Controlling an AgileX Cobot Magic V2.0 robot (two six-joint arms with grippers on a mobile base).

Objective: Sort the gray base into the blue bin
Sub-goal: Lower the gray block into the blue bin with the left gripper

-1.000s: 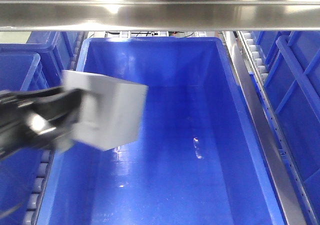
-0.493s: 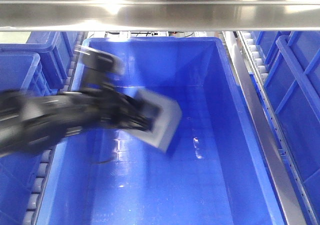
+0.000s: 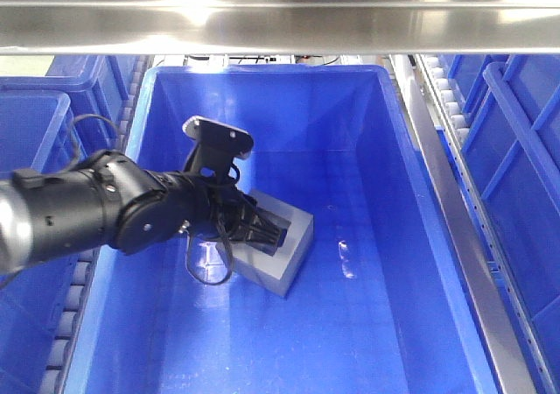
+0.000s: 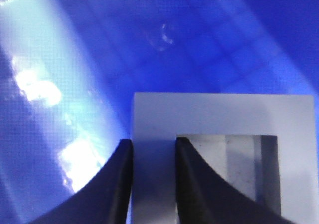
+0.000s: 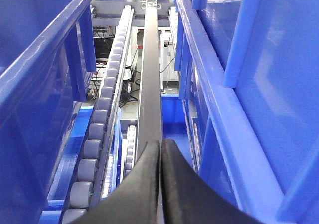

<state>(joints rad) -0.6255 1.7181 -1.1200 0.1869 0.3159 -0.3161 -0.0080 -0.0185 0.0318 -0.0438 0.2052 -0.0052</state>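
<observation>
The gray base (image 3: 290, 256), a matte gray block with a square recess, sits low inside the blue bin (image 3: 411, 236), left of its middle, tilted. I cannot tell whether it touches the floor. My left gripper (image 3: 262, 234) reaches in from the left and is shut on one wall of the block. In the left wrist view the gray base (image 4: 219, 114) fills the lower right, with the left gripper (image 4: 153, 144) astride its left wall: one finger (image 4: 117, 184) outside, the other in the recess. The bin floor (image 4: 199, 45) lies behind. My right gripper (image 5: 160, 145) is shut and empty, outside the bin.
A steel shelf beam (image 3: 280, 13) crosses overhead. More blue bins stand at the left (image 3: 35, 131) and right (image 3: 525, 149). Roller tracks (image 3: 74, 298) run between them. In the right wrist view a roller track (image 5: 99, 119) and a dark rail (image 5: 149, 84) run between bin walls.
My left arm has swung in from the left edge and down into the bin, carrying the gray base from above the rim to near the floor, and turned it recess-up.
</observation>
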